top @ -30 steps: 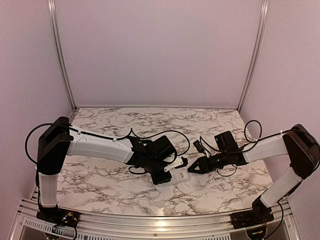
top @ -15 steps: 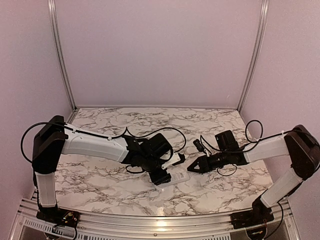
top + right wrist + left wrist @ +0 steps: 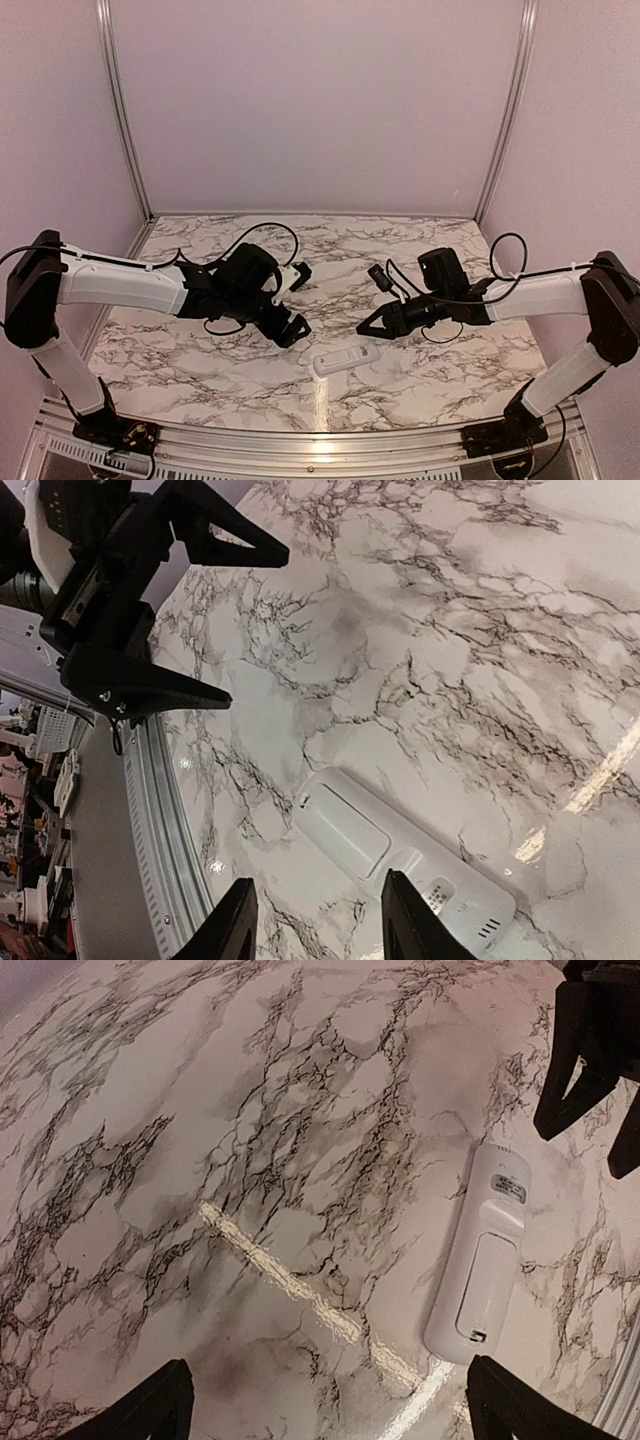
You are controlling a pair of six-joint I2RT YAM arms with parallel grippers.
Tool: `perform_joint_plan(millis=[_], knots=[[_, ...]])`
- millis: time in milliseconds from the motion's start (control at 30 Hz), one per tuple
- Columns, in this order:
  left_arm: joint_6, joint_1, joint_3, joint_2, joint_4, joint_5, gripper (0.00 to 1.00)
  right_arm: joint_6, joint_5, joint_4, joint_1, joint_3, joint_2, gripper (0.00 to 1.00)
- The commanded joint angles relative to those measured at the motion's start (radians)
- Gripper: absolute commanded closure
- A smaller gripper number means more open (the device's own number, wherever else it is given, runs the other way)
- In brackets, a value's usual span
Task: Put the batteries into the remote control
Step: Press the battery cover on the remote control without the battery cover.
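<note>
- The marble table fills the lower half of the top view, with both arms reaching in towards its middle.
- The left gripper hangs left of centre. Its jaws are spread as wide as they go and there is nothing between them. In its own wrist view the two fingertips sit at the bottom corners, well apart.
- The right gripper hovers right of centre, pointing at the left one. Its jaws are partly spread and empty.
- The remote control lies flat on the table at lower centre. It sits between the two grippers, a little nearer the bottom edge, and neither touches it. Its back faces up.
- The battery cover looks seated in place on that back.
- The batteries do not show in any view. I cannot tell whether they are already under the cover.
- Judged step: the remote is set down and both grippers are free, so this is either the wrap-up or a regrasp.
- If the cells are not yet in, the next move calls for one gripper to pin the remote while the other slides the cover off.
</note>
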State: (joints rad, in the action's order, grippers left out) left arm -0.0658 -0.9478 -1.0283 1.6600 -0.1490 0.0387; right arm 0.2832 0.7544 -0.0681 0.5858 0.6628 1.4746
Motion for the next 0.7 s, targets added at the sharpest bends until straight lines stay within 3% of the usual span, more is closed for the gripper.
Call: perform_joint_plan(millis=[0,667], knots=[[-0.077,0.003,0.004,0.028,0.024,-0.026,0.01,-0.004,-0.003,0.01,0.043,0.058,0.028,0.59],[-0.008,-0.083,-0.167,0.234,-0.07,-0.025,0.01,0.028,0.01,0.004,-0.031,0.022,0.015,0.59]])
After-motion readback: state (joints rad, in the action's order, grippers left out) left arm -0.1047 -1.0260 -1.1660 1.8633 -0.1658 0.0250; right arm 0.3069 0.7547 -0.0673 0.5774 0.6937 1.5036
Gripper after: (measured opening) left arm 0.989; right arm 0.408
